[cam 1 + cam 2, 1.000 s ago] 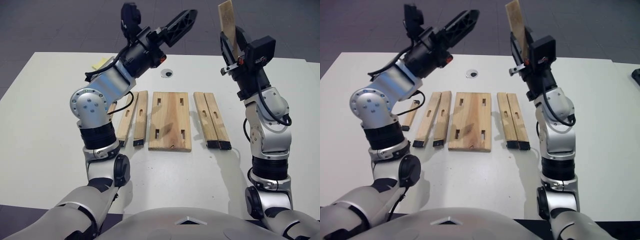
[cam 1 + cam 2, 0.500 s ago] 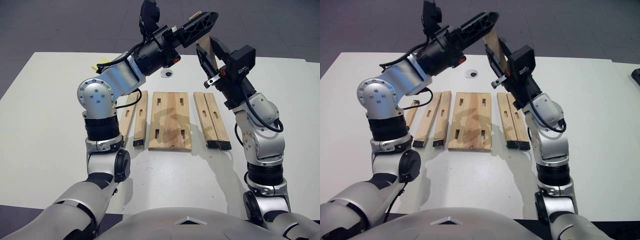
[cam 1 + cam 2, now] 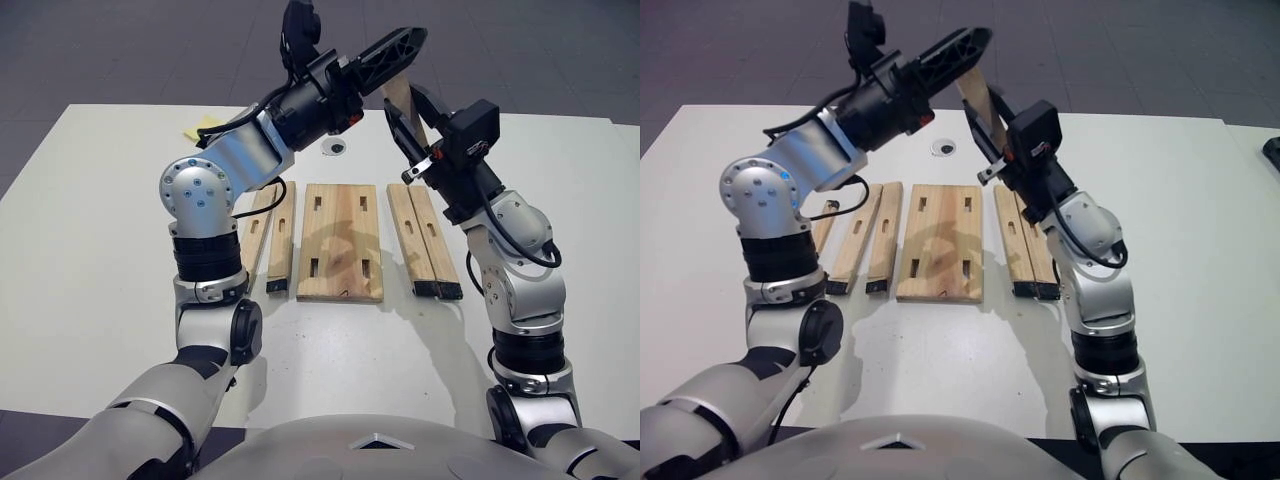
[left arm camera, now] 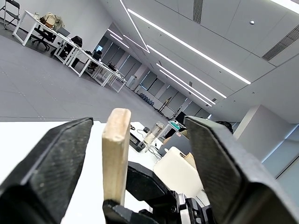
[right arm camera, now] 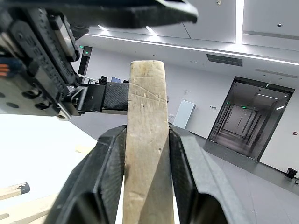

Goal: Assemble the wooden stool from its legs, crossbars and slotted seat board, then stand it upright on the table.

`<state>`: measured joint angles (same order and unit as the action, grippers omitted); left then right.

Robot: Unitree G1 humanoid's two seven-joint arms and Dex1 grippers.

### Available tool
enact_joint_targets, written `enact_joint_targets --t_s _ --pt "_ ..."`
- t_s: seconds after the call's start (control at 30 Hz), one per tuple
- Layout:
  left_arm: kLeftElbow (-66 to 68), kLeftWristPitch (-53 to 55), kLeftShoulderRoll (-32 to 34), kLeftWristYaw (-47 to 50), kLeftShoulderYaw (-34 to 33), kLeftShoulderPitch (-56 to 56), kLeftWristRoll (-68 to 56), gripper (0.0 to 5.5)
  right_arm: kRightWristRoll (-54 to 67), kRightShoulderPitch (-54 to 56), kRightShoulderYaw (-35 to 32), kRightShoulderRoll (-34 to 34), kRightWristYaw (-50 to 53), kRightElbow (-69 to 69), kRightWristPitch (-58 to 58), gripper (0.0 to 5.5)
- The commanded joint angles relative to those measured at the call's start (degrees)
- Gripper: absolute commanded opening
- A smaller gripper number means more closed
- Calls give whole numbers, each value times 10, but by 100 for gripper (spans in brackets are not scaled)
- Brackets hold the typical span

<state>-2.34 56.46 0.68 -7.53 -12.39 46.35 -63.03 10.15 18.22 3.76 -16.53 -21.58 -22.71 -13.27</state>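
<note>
Left wrist view: L pincer (image 4: 138,123) apart round wood bar (image 4: 116,154) tip; R pincer (image 5: 145,135) tight on bar.

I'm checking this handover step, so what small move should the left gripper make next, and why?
Probably close the left gripper on the wooden strip. Its fingers stand open on either side of the strip's upper end, while the right gripper is clamped on the lower part.

arms raised; left gripper (image 4: 138,122) spread wide, right gripper (image 5: 146,133) clamping a slat (image 5: 146,88).
</note>
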Motion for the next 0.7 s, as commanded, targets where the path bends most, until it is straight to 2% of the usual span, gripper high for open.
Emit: enact_joint_targets --t_s 0.03,0.2,0.37,0.5,0.7 --pt "7 0 1 -1 9 -9 9 278 -6 1 4 0 0 -4 -1 130" --pt "7 1 2 -3 12 -9 10 210 -7 0 4 1 3 -2 0 130" --pt "7 3 3 -4 10 -10 8 109 -9 -4 4 2 6 0 2 130" --pt "6 4 1 -5 10 -13 7 53 -10 -6 4 2 7 0 2 130" --pt "-6 -14 4 -13 28 -27 31 45 -12 -8 6 0 7 6 -1 130"
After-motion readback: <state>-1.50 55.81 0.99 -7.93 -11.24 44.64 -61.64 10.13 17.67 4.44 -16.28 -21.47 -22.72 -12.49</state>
